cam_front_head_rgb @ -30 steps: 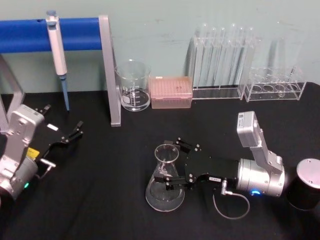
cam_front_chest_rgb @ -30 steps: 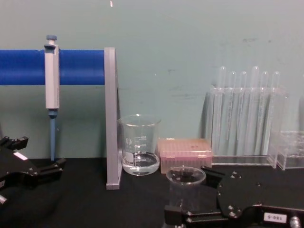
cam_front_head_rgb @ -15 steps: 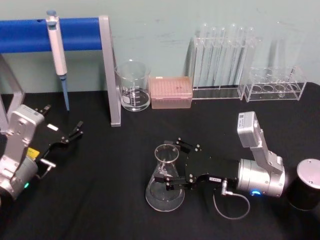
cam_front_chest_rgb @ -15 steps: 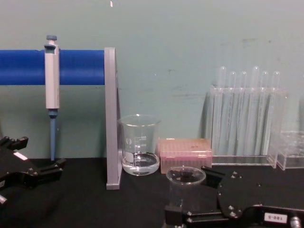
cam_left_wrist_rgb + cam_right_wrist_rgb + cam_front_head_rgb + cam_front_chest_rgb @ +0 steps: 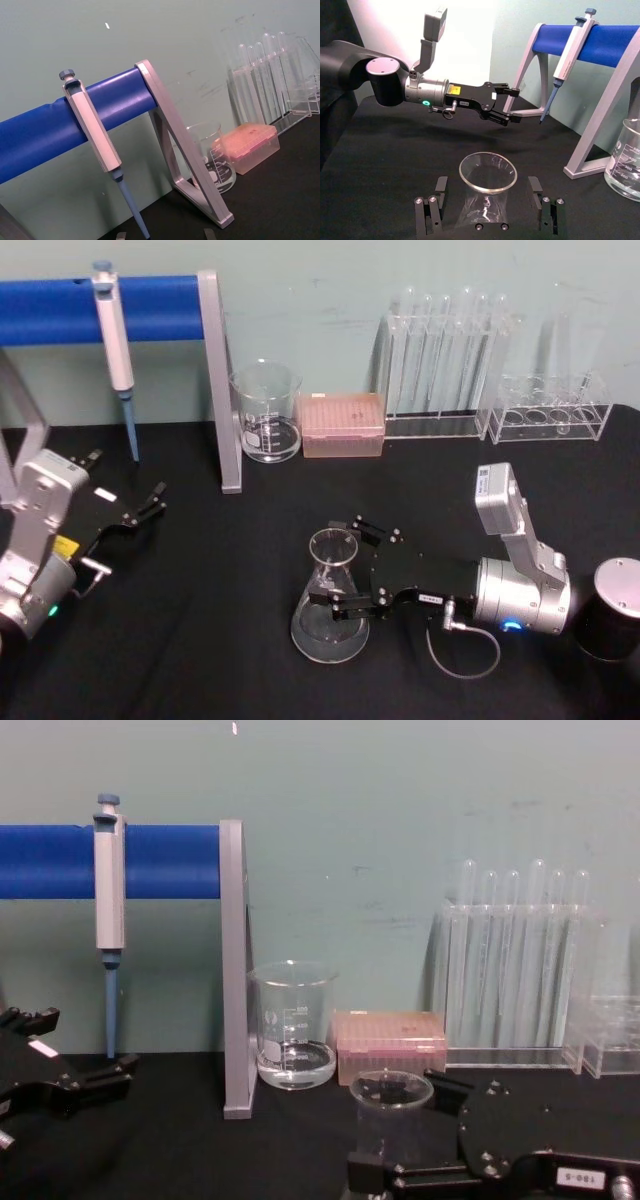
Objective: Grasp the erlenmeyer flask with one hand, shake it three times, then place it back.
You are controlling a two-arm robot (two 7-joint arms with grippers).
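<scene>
Nothing has shifted since a second ago. The flask (image 5: 330, 625) stands where it stood, upright on the black desk (image 5: 220, 640) near its front edge, and the right tool (image 5: 338, 566) lies level around its neck as before. The right wrist view shows what the head view does not: the fingers (image 5: 440, 186) stand open on either side of the neck, each with a clear gap to the glass, so nothing is gripped. The chest view adds the flask's round rim (image 5: 392, 1090) seen from the side, just beside the tool's black body.

Well to the left, the left tool (image 5: 155, 500) hangs idle over the desk with its fingers spread. The right wrist view catches it from the side, empty.

At the back, along the wall, stand a pipette (image 5: 115, 350) hung on a blue bar (image 5: 150, 308), a beaker (image 5: 266, 420), a pink tip box (image 5: 342, 424) and a tube rack (image 5: 440, 360). The left wrist view takes in this row alone, showing the pipette's tip clear of the desk.
</scene>
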